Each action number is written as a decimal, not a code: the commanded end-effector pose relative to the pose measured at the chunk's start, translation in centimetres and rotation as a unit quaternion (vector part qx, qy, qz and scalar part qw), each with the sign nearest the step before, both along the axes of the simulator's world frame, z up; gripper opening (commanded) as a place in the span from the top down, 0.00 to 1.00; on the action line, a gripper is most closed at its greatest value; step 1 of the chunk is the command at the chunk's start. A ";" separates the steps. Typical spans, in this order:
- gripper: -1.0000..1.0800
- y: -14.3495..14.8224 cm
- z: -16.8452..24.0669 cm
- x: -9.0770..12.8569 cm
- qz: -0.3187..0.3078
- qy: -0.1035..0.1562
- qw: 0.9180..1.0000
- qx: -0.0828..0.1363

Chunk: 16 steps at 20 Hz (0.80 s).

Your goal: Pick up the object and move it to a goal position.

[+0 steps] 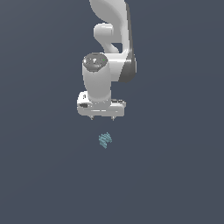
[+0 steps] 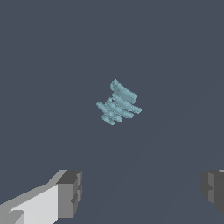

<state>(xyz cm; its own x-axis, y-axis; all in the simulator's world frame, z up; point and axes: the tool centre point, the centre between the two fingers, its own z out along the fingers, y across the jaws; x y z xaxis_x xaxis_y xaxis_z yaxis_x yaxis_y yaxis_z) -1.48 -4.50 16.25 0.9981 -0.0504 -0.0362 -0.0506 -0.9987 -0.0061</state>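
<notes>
The fingers stand wide apart, holding nothing, above the teal chunk lying on the tabletop (narrower than their span). Best to centre over it, descend straight, then close on its ridged sides.

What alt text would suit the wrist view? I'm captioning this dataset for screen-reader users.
A small pale teal-blue ridged chunk lies alone on a flat dark grey surface, seen from above by the wrist camera. The two fingertips of the open gripper frame the near edge of the picture, wide apart and not touching the chunk.
</notes>
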 end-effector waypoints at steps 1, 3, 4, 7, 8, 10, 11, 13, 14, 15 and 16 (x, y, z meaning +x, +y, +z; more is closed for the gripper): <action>0.04 0.0 0.0 0.0 0.000 0.000 1.000 0.000; 0.04 0.3 0.1 0.1 0.003 -0.001 1.000 0.001; 0.04 0.7 0.2 0.1 0.007 -0.001 1.000 0.002; 0.04 2.5 0.9 0.4 0.024 -0.005 1.000 0.007; 0.04 2.9 1.1 0.4 0.028 -0.006 1.000 0.009; 0.04 3.4 1.3 0.4 0.032 -0.006 0.999 0.010; 0.04 3.5 1.4 0.4 0.031 -0.006 0.999 0.010; 0.04 3.3 1.3 0.4 0.031 -0.006 0.999 0.010; 0.04 3.3 1.2 0.4 0.032 -0.006 0.999 0.010; 0.04 3.2 1.1 0.5 0.033 -0.006 0.999 0.009; 0.04 3.2 1.0 0.6 0.036 -0.007 0.999 0.009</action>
<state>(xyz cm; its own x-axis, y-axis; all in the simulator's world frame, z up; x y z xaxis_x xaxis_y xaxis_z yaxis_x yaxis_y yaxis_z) -0.98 -1.24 17.39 0.9996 0.0174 -0.0232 0.0168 -0.9995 -0.0252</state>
